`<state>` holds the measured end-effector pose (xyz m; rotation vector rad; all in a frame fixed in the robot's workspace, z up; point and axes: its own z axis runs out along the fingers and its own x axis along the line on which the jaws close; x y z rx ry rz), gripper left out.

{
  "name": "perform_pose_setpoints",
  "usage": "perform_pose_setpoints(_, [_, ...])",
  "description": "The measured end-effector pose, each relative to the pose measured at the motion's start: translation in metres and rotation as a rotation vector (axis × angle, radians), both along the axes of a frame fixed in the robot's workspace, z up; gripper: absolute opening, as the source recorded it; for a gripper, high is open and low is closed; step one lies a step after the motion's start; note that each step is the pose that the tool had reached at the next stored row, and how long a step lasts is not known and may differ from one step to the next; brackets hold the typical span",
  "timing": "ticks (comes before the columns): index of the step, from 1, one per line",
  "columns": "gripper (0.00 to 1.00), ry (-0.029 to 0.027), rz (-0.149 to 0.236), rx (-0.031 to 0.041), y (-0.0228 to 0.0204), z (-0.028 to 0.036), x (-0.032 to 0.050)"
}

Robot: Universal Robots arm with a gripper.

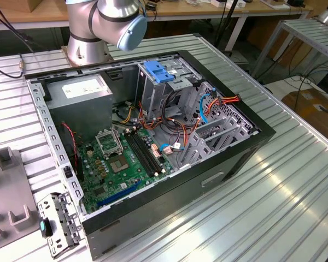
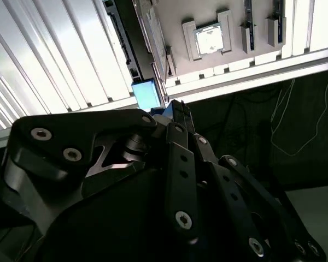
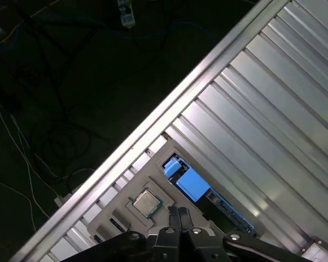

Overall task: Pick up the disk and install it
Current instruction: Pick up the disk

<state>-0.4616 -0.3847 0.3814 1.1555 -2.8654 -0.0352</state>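
step: pick phase, approach. Nothing grabbed and nothing installed yet (judged from the layout alone).
gripper: the gripper [image 3: 179, 213] hangs above the tray [image 3: 153, 177]. Its jaws look drawn together, with nothing between them.
disk: the disk [image 3: 187, 183] stands on edge in a slot at the tray's rim. The blue frame end faces up and the dark body runs along the rim. It is just beside the chip [image 3: 146, 201] seated in the tray.
gap: in the first wrist view the fingertips are apart from the disk, over the tray but offset toward the chip side. In the second wrist view the blue end sits just past the fingertips, with no contact.
tray: sits on the table [image 3: 273, 109], near the table's edge.
case: the case [image 1: 251, 142] lies open on the same table, right beside the tray. Its cage [image 1: 151, 95] with the blue clip [image 1: 157, 71] is inside (that clip is not the disk).
pick needs: probably opening the jaws enough to span the frame. Then centring over the blue end, squaring to the disk's flat faces and going straight down the slot line.
watch: the slot walls and chip are close, so a skewed descent could nudge the tray or jam the disk.
progress: early, with the whole carry to the case left.
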Motion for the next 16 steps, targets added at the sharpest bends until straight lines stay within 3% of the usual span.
perform_pose_setpoints(16, [0.11,0.0,0.011,0.0,0.0,0.0,0.0])
